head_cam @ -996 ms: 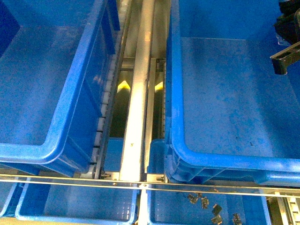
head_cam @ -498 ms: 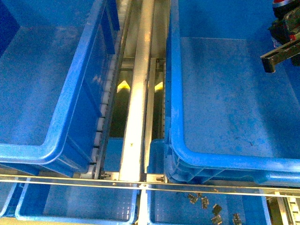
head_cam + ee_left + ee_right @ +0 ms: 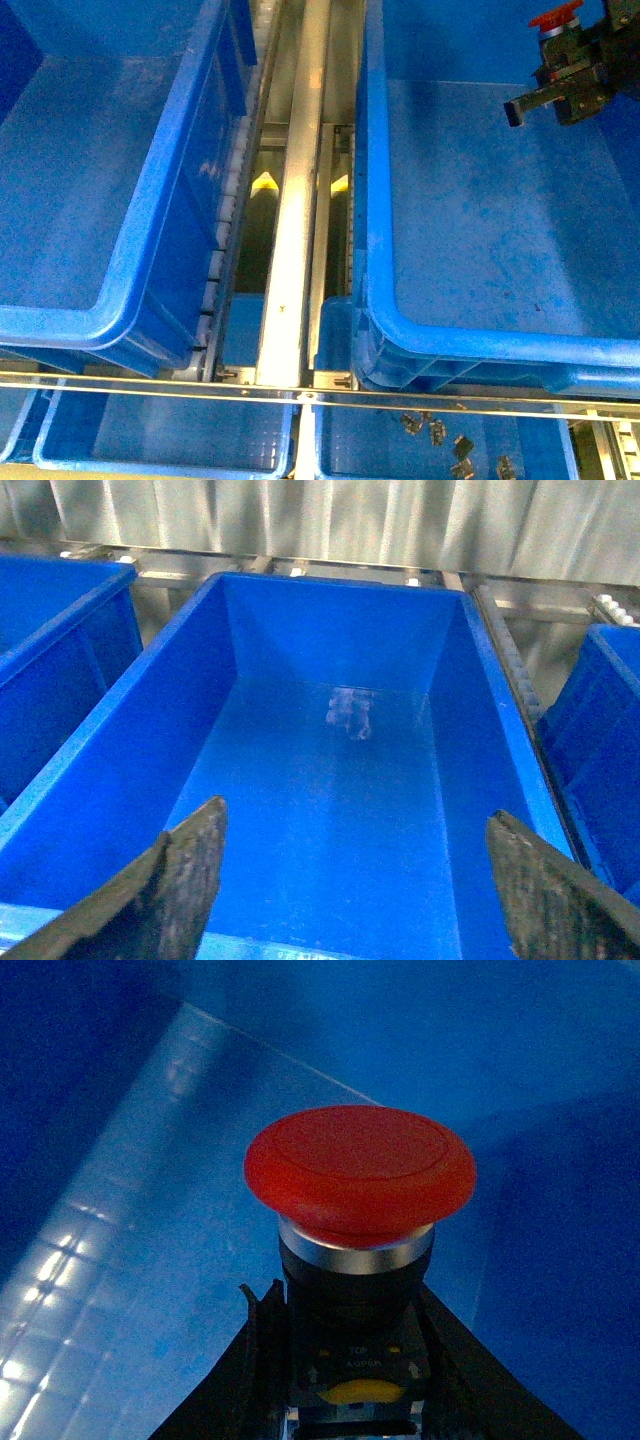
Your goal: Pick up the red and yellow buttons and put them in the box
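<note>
Front view: mounted high, facing steeply down at mid-range. The box (image 3: pixel 470 345) fills the right of the frame, a second bin (image 3: pixel 140 310) the left, with a metal rail (image 3: pixel 295 200) between.

Left wrist view: low, looking along a blue bin (image 3: pixel 500 730) toward a corrugated wall (image 3: pixel 320 515). This is possibly the front view's left-hand bin.

Right wrist view: very close behind the red button (image 3: pixel 360 1175), with a blurred background. The same red button (image 3: pixel 555 17) sits at the upper right of the front view.

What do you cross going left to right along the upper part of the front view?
left blue bin → metal rail → left wall of the box → red button clamped in the right gripper, over the box's far right side.
</note>
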{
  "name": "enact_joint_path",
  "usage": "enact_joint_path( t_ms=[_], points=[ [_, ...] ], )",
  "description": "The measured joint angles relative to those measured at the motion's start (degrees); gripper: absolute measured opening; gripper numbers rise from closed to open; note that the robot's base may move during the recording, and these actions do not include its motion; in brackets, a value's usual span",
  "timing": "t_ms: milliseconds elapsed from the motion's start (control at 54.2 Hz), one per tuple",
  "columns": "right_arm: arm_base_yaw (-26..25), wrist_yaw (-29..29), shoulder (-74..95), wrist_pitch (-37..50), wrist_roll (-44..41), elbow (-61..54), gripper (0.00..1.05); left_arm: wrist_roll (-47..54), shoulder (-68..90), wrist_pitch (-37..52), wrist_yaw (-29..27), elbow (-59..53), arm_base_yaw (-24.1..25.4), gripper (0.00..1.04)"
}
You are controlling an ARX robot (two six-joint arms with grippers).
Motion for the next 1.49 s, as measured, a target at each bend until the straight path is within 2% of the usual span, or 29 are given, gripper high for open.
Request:
enact_joint_path(
  t_ms=[111,148,295,479,627,701,775,959,1107,1162,1272,1383,1457,1494],
  points=[
    [-0.96,0.35,6.6,-4.39,2.29,7.65,0.26,0.02,-0.02,-0.02,0.0,0.0,0.0,0.97],
    [-1.18,0.57,8.66,-5.88,2.62,10.1,0.26,0.13,-0.02,-0.02,0.0,0.0,0.0,0.99],
    [-1.22,1.49,16.9,-12.11,3.91,20.44,0.26,0.13,-0.02,-0.02,0.0,0.0,0.0,0.97],
    [-1.22,3.54,20.44,-18.14,8.61,27.71,0.26,0.13,-0.02,-0.02,0.0,0.0,0.0,0.97],
    [-1.29,2.97,21.59,-21.27,9.9,31.02,0.45,0.13,-0.02,0.0,0.02,0.0,0.0,0.97],
    [-1.6,1.77,21.57,-21.22,10.19,31.23,0.61,0.13,-0.02,0.0,0.0,0.0,0.0,0.97],
    [-1.97,1.79,21.16,-19.85,10.67,30.75,0.71,0.13,-0.02,0.0,0.0,0.0,0.0,0.97],
    [-2.8,-0.61,16.41,-13.18,11.91,23.41,0.99,0.13,-0.02,0.0,0.0,0.0,0.0,0.97],
    [-3.26,-1.57,-1.22,-6.29,16.22,6.19,0.98,0.13,-0.02,0.0,0.0,0.0,0.0,0.97],
    [-3.08,-0.42,-8.79,-5.38,19.45,-0.33,0.98,0.13,-0.02,-0.02,0.0,0.0,0.0,0.97],
    [-1.86,5.09,-26.27,-8.61,31.52,-14.99,0.98,0.13,-0.02,0.0,0.0,0.0,0.0,0.97],
    [-1.75,11.63,-36.46,-14.91,42.12,-20.26,0.98,0.13,-0.02,0.0,0.0,0.0,0.0,0.97],
    [-1.92,12.76,-38.99,-15.34,45.22,-20.57,0.98,0.13,-0.02,0.0,0.0,0.0,0.0,0.97],
    [-2.56,10.03,-39.34,-11.37,44.74,-21.68,0.95,0.13,-0.02,0.0,0.02,0.0,0.0,0.97]
  ],
)
